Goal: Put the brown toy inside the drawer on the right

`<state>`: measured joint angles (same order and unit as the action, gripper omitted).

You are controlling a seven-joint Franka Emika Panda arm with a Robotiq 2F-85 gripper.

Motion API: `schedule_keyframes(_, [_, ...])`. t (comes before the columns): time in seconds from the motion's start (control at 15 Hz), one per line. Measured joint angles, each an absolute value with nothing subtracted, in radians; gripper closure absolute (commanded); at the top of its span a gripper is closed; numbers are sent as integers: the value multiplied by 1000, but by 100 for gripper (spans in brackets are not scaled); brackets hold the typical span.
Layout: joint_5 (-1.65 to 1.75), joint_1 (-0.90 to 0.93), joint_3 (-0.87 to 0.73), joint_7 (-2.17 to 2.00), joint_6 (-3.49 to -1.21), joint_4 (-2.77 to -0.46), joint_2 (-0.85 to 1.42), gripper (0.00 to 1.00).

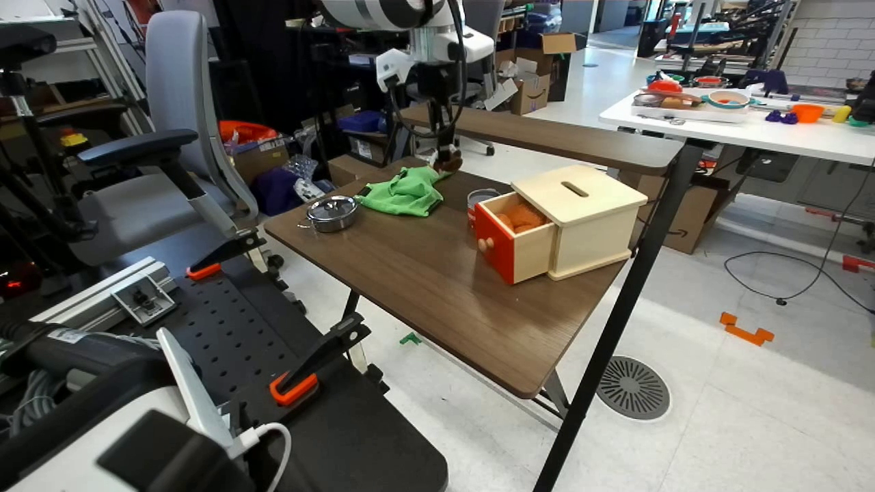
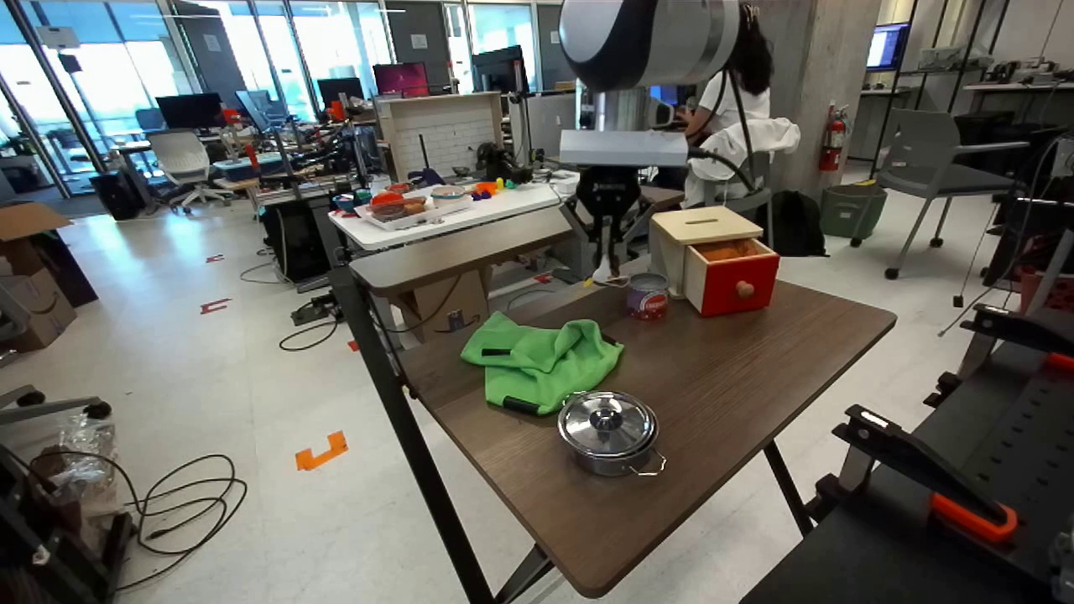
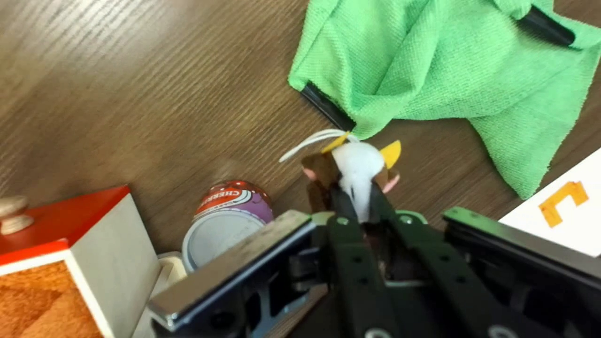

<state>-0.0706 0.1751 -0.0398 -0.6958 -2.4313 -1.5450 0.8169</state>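
The brown toy cow [image 3: 359, 162] is pinched in the claw [image 3: 359, 196], presumably to be lowered into the red-fronted drawer [image 2: 727, 283] pulled open at right.

brown table [image 2: 738, 361] | green cloth [image 2: 545, 361] | lidded metal pot [image 2: 608, 432] | can [image 2: 648, 299] beside tan wooden box [image 1: 591, 229]

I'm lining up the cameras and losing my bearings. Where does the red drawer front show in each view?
In an exterior view: red drawer front just right of centre, at mid-height.
In an exterior view: red drawer front well right of centre, about mid-height.
Wrist view: red drawer front below mid-height, cut off by the left edge.
Shared landmark: green cloth, upper right in the wrist view, left of the front in both exterior views.
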Motion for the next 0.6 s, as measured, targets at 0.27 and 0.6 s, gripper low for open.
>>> schedule_keyframes(0.27, [-71, 153, -48, -655, -2456, -1737, 645, 97])
schedule_keyframes(0.6, [-85, 81, -54, -578, -2459, -1905, 465, 97])
